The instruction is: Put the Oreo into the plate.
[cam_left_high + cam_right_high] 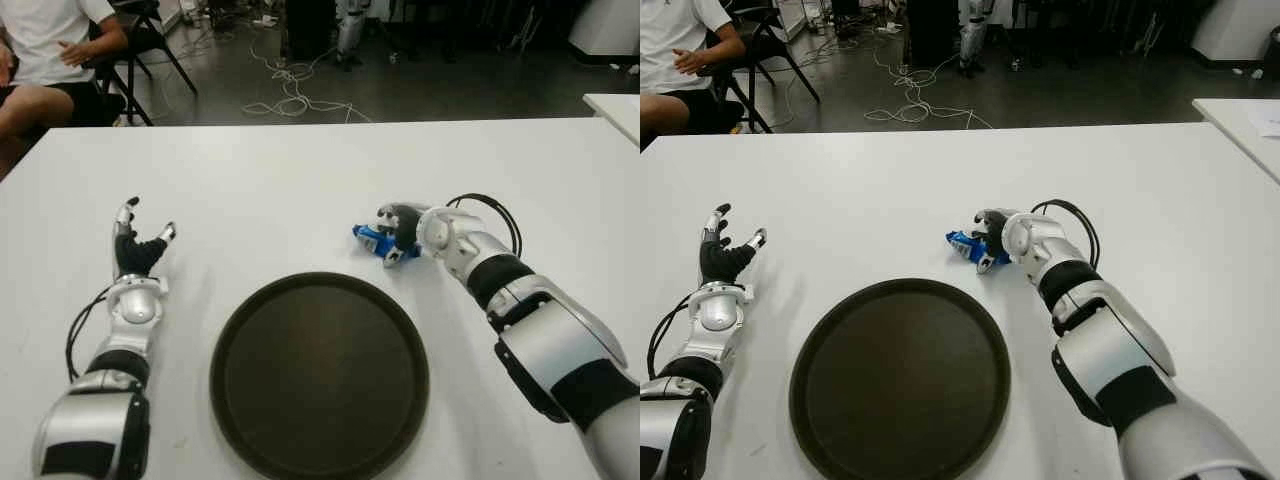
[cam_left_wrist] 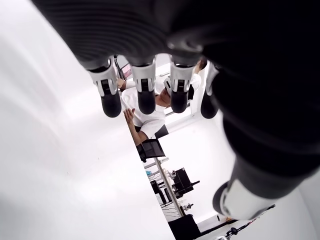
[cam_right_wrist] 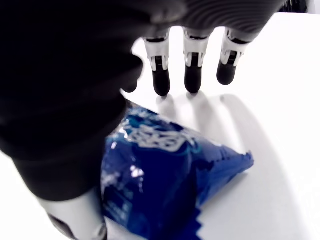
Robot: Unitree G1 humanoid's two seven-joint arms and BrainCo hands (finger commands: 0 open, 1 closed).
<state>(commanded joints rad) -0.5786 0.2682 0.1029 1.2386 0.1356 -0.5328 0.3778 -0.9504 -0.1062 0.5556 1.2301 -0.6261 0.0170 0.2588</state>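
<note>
So, step: right hand (image 1: 402, 236) is reaching over the Oreo (image 3: 165, 185)
Oreo: lying on table (image 1: 300, 190), just beyond plate (image 1: 319, 372)
Fingers: extended, not gripping yet
Tip: curl around the pack fully before lifting
Left hand (image 1: 136, 250): idling left of plate, fingers spread

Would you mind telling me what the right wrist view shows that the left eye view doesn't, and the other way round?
Only the right wrist view shows the white lettering on the blue Oreo packet and its crimped end, with three fingertips extended past it. Only the left eye view shows the dark round plate, the open left hand to the plate's left, and a seated person. Both show the right hand at the packet on the white table.
</note>
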